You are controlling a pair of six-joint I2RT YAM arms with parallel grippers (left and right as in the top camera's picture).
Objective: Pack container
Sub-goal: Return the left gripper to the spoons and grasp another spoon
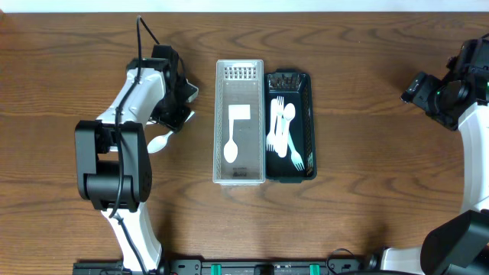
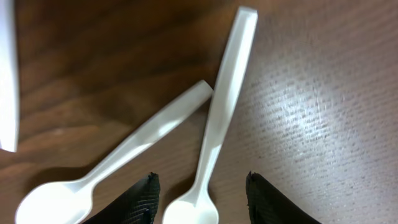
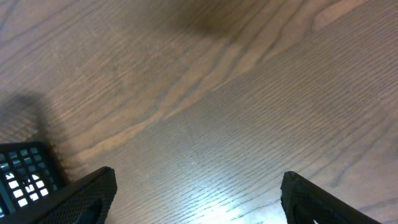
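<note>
A clear container (image 1: 221,92) stands at the table's centre and holds a white spoon (image 1: 231,147) and a white card (image 1: 240,114). A black tray (image 1: 308,84) beside it on the right holds several white forks and spoons (image 1: 283,130). My left gripper (image 1: 174,114) is left of the container, low over the table. In the left wrist view it (image 2: 200,186) is open, its fingertips on either side of the bowl of a white spoon (image 2: 221,112). A second white spoon (image 2: 124,155) lies just left of it and also shows in the overhead view (image 1: 159,141). My right gripper (image 1: 425,93) is open and empty.
The right wrist view shows bare wood between the open fingers (image 3: 196,186) and a corner of the black tray (image 3: 18,177) at the lower left. A white edge (image 2: 7,74) stands at the left of the left wrist view.
</note>
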